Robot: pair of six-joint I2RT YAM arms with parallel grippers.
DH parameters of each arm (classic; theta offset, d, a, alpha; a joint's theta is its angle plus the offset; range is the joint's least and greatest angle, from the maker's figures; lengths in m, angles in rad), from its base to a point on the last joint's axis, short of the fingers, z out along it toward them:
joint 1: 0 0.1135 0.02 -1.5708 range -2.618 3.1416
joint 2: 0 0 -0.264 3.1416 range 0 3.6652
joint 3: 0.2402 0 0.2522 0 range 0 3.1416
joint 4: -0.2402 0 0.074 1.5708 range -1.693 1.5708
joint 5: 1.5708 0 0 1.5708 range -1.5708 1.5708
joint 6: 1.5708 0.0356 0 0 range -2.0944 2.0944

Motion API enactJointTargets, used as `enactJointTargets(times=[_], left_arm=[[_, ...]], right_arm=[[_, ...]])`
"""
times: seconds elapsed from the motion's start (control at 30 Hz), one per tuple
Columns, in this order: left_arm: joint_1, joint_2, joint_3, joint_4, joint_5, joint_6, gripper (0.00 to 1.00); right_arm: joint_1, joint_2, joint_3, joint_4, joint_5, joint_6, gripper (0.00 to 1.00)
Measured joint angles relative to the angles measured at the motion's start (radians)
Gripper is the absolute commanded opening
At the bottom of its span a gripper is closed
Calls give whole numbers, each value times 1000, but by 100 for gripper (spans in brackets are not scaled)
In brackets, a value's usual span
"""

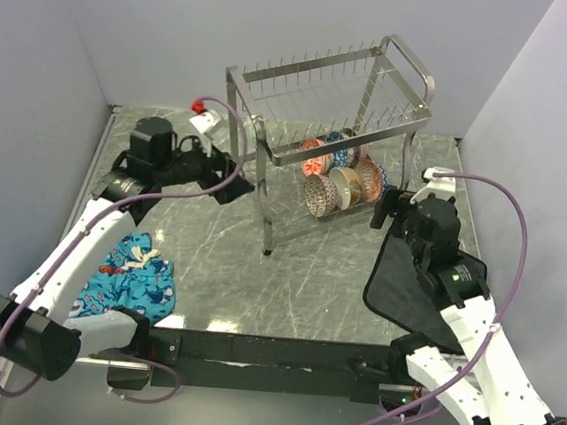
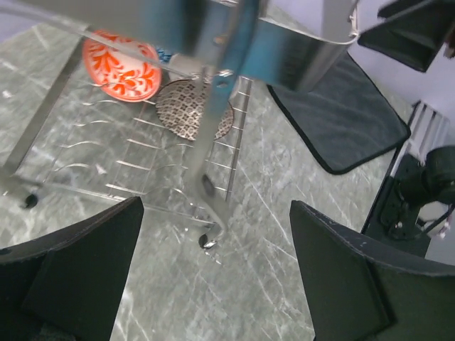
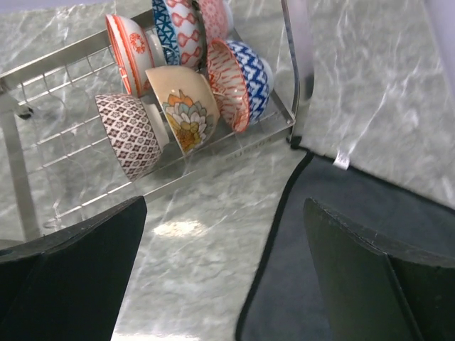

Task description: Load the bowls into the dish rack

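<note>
The steel wire dish rack [image 1: 274, 101] stands at the back middle of the table. Several bowls [image 1: 340, 173] stand on edge in its lower tier, at the right end. In the right wrist view I see a brown-patterned bowl [image 3: 130, 135], a cream bowl with a flower [image 3: 185, 106], a blue one [image 3: 252, 74] and red-orange ones [image 3: 126, 44]. My left gripper [image 1: 234, 186] is open and empty, beside the rack's left leg [image 2: 206, 177]. My right gripper [image 1: 384, 210] is open and empty, just right of the bowls.
A dark grey mat [image 1: 403, 279] lies on the table at the right under my right arm; it also shows in the right wrist view [image 3: 341, 241]. A blue patterned cloth [image 1: 134, 279] lies at the front left.
</note>
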State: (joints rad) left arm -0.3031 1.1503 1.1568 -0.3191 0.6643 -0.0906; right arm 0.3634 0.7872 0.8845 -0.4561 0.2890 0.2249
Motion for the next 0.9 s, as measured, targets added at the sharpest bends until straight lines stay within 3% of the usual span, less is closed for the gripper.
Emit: enactJointTargets(times=[0.13, 0.33, 0.43, 0.57, 0.9], left_arm=[[-68, 46, 11, 6, -61, 21, 84], [-108, 140, 47, 24, -136, 21, 65], [-116, 172, 63, 39, -150, 11, 42], [-126, 186, 69, 53, -147, 6, 1], [-132, 175, 69, 48, -202, 127, 1]], right_arm=[[-5, -7, -15, 58, -11, -97, 100], [-59, 36, -15, 110, -17, -141, 100], [-81, 46, -15, 114, -13, -141, 100], [-114, 58, -15, 127, -15, -143, 100], [-227, 196, 47, 129, -91, -156, 100]])
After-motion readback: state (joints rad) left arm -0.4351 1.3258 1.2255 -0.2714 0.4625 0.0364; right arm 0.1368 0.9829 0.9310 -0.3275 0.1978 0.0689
